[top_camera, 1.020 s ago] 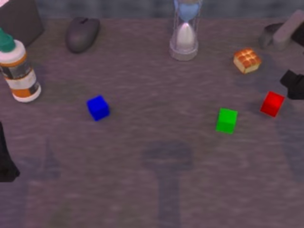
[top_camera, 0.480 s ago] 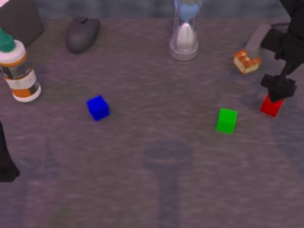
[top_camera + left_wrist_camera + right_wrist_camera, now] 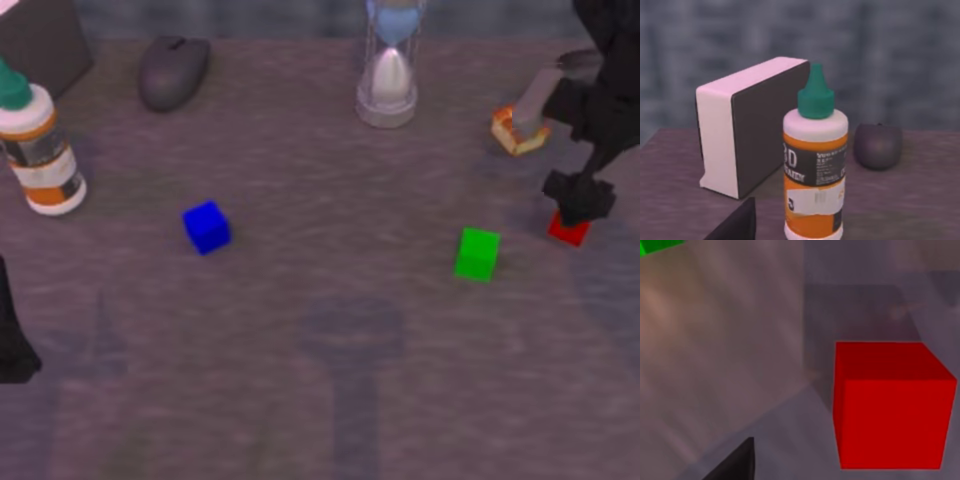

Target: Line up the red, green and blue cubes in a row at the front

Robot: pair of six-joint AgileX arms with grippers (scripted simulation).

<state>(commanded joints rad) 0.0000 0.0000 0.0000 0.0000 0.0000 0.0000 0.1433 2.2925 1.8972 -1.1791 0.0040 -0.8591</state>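
While the left arm sits parked at the table's left edge:
Right gripper (image 3: 578, 195): over the red cube (image 3: 568, 231), far right; finger opening cannot be told.
Green cube (image 3: 477, 254): just left of red.
Blue cube (image 3: 206, 227): left-centre, well apart.

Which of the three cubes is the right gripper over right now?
The red cube, at the table's right edge. The right gripper partly covers it from above; the green cube and blue cube sit uncovered.

The bottle (image 3: 815, 165) label shows "3D" in large letters; the smaller print below it cannot be read
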